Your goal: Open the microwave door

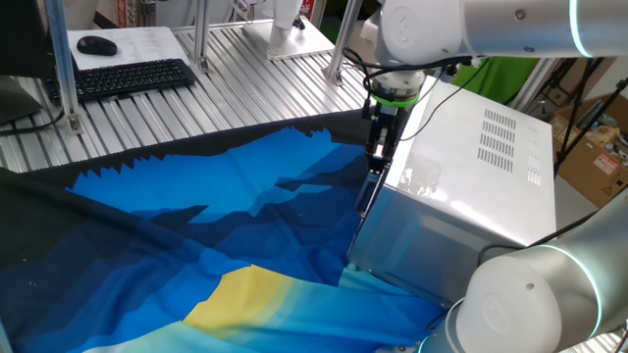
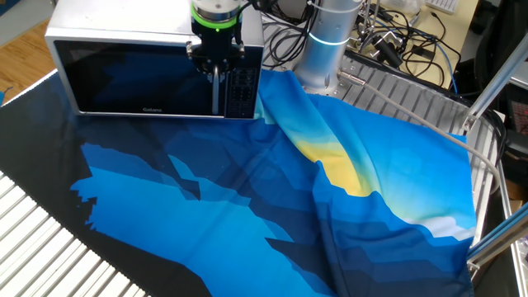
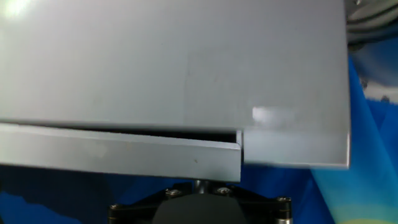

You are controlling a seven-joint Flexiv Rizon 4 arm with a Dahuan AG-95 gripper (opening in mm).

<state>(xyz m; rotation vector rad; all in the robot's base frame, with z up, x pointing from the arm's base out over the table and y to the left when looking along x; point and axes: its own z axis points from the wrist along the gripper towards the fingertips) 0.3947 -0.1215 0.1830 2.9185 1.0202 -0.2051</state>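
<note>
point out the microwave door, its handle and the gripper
microwave door [image 2: 136,78], the other fixed view, on the dark glass window
handle [image 2: 216,97], the other fixed view, lower part of the vertical bar
gripper [image 1: 376,157], one fixed view, at the fingertips by the door's top edge

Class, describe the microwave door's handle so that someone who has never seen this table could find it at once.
Find the silver microwave at the far edge of the blue cloth. Its door is the dark glass front; the handle is the slim vertical silver bar between that glass and the button panel, directly below the pincer.
</note>
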